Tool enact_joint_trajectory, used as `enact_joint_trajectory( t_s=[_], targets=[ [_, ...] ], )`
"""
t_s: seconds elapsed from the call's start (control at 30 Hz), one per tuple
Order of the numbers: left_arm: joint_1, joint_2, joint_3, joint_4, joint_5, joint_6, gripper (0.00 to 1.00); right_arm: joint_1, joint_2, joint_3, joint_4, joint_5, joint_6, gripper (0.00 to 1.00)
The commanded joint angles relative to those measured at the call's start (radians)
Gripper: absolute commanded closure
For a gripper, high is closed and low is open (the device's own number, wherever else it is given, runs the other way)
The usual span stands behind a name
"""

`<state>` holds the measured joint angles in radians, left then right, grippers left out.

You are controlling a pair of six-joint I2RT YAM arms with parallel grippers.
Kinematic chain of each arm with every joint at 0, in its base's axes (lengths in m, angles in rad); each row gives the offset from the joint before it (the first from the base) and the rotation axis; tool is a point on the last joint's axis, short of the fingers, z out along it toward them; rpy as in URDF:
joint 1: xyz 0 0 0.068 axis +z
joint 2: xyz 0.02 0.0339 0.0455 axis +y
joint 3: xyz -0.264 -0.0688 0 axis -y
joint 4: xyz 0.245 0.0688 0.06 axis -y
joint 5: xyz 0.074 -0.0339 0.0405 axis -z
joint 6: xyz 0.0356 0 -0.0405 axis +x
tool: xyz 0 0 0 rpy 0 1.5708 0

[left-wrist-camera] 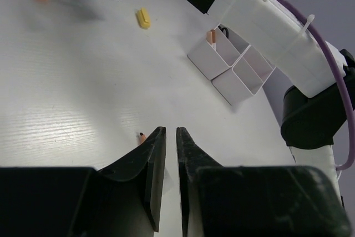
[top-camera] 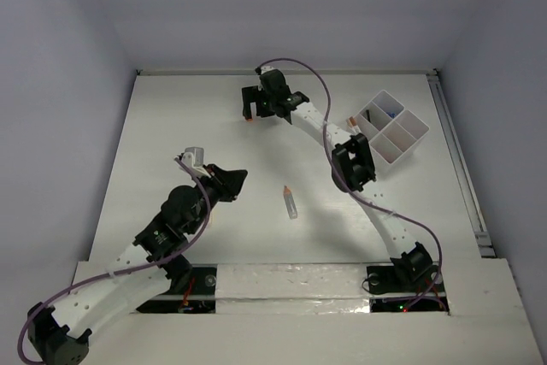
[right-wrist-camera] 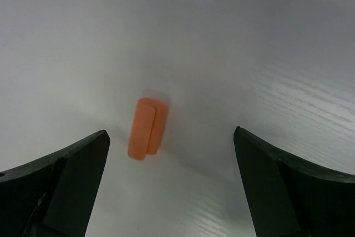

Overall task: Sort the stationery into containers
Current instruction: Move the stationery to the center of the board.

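Orange bit (right-wrist-camera: 147, 129) under (spread) right gripper (right-wrist-camera: 171, 133).

one white organiser tray (left-wrist-camera: 203, 62), one orange-capped grey tube (top-camera: 291, 204), one yellow bit (left-wrist-camera: 143, 18), one loose orange bit (right-wrist-camera: 147, 129)

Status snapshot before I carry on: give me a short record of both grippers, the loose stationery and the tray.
left gripper: shut, nothing visible between its fingers
right gripper: open, fingers either side of the orange bit, not gripping it
orange bit: lying on the table
yellow bit: loose, near the right gripper
orange-capped grey tube: loose, mid-table between the arms
organiser tray: far right side; orange item standing in one compartment
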<state>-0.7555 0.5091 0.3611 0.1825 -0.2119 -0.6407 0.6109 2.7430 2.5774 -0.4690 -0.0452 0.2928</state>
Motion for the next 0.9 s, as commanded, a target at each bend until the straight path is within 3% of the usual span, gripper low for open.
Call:
enact_joint_trajectory(
  t_s=[0.0, 0.13, 0.2, 0.23, 0.33, 0.5, 0.7, 0.87],
  targets=[
    [0.004, -0.018, 0.035, 0.003, -0.011, -0.010, 0.89, 0.044, 0.029, 0.096, 0.013, 0.077, -0.046, 0.00],
    [0.004, -0.015, 0.041, -0.012, -0.015, -0.014, 0.89, 0.070, 0.027, 0.098, 0.017, 0.139, -0.076, 0.03],
    [0.004, -0.032, 0.033, -0.014, -0.017, -0.023, 0.89, 0.079, 0.024, 0.092, 0.009, 0.152, -0.080, 0.11],
    [0.004, -0.038, 0.029, -0.014, -0.020, -0.027, 0.89, 0.079, 0.020, 0.087, 0.003, 0.156, -0.077, 0.26],
    [0.004, -0.035, 0.042, -0.038, -0.046, -0.025, 0.87, 0.079, -0.014, 0.041, 0.041, 0.147, -0.080, 0.35],
    [0.004, 0.095, 0.143, -0.064, -0.110, 0.024, 0.84, 0.066, -0.143, -0.166, 0.174, 0.128, -0.070, 0.34],
    [0.013, 0.301, 0.268, -0.005, -0.132, 0.076, 0.71, 0.026, -0.279, -0.201, 0.216, -0.007, -0.047, 0.22],
    [0.117, 0.394, 0.314, 0.061, -0.129, 0.064, 0.62, -0.016, -0.451, -0.422, 0.293, -0.071, -0.029, 0.21]
  ],
)
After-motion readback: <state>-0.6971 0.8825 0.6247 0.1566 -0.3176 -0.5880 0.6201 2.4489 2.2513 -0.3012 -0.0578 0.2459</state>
